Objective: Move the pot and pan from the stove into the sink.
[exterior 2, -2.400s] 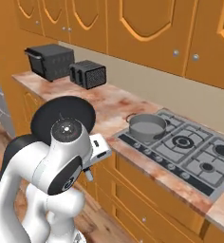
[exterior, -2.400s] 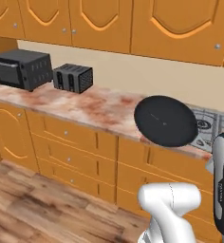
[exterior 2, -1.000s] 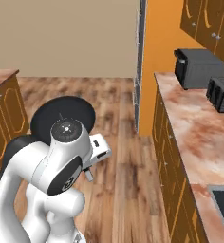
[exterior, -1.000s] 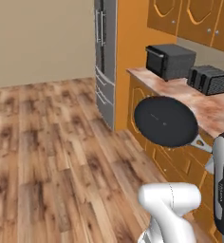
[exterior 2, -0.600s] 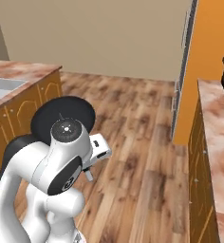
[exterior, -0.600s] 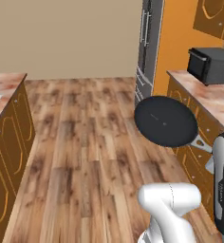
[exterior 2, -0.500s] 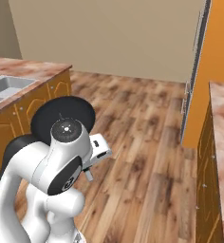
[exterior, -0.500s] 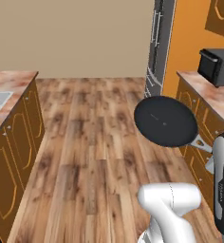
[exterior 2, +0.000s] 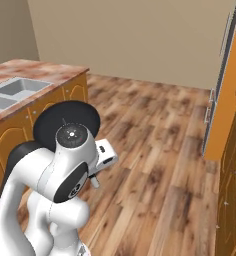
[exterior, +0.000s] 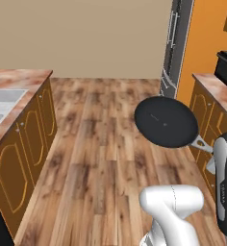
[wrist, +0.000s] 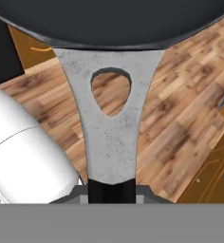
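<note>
- on the far left the sink [exterior: 7, 96] has come into our left base view, its basins set in the marble counter [exterior: 19, 77] above orange cabinets [exterior: 19, 168]; earlier that side showed the other counter and its cabinets, so the base has been turning, not the things.
- our right base view agrees: the sink [exterior 2: 20, 87] now sits at the left edge, nearer than half a second ago.
- the wood floor [exterior: 101, 144] lies between us and the sink counter, so we judge some driving or reaching is left before any drop.
- in the middle of the left base view the pan [exterior: 166, 121] hangs in the air over the floor, tilted up on edge with its dark face toward the camera, in the same spot of the picture as before: it rides with us.
- in the hand view the gripper [wrist: 111, 189] is pinched on the end of the pan's grey handle [wrist: 109, 137], the black rim [wrist: 109, 33] just above.
- on the right the fridge [exterior: 175, 48] and the other counter [exterior: 214, 86] have slid toward the edge, and the stove and pot have left our views.
- for the task: the pan is in transit, the carry about half done by our guess; the pot would still have to be fetched.
</note>
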{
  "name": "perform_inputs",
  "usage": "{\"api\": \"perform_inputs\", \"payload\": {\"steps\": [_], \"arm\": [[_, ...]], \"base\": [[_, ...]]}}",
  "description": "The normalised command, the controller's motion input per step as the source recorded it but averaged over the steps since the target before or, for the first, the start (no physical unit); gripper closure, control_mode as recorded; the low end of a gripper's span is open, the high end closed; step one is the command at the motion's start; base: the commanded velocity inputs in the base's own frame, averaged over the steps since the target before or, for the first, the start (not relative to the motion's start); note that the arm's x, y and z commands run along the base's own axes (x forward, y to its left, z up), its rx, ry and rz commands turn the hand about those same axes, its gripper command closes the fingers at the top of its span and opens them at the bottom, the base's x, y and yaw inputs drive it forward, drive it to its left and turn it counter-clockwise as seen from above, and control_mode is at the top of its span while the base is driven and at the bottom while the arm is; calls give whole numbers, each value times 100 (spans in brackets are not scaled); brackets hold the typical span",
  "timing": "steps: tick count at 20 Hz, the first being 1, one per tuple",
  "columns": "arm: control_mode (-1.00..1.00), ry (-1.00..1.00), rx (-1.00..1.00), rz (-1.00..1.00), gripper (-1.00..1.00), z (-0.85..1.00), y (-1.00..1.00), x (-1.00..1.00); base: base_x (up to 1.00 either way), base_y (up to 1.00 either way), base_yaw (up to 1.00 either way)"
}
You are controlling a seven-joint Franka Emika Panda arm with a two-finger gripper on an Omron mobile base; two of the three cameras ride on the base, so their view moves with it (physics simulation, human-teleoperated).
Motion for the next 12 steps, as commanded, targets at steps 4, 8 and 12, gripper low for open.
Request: {"api": "perform_inputs", "payload": {"steps": [4, 8, 12], "arm": [[100, 0, 0, 0, 100, 0, 0, 0], [100, 0, 0, 0, 100, 0, 0, 0], [100, 0, 0, 0, 100, 0, 0, 0]], "base": [[42, -11, -2], [60, -18, -2], [74, -20, -2]]}}
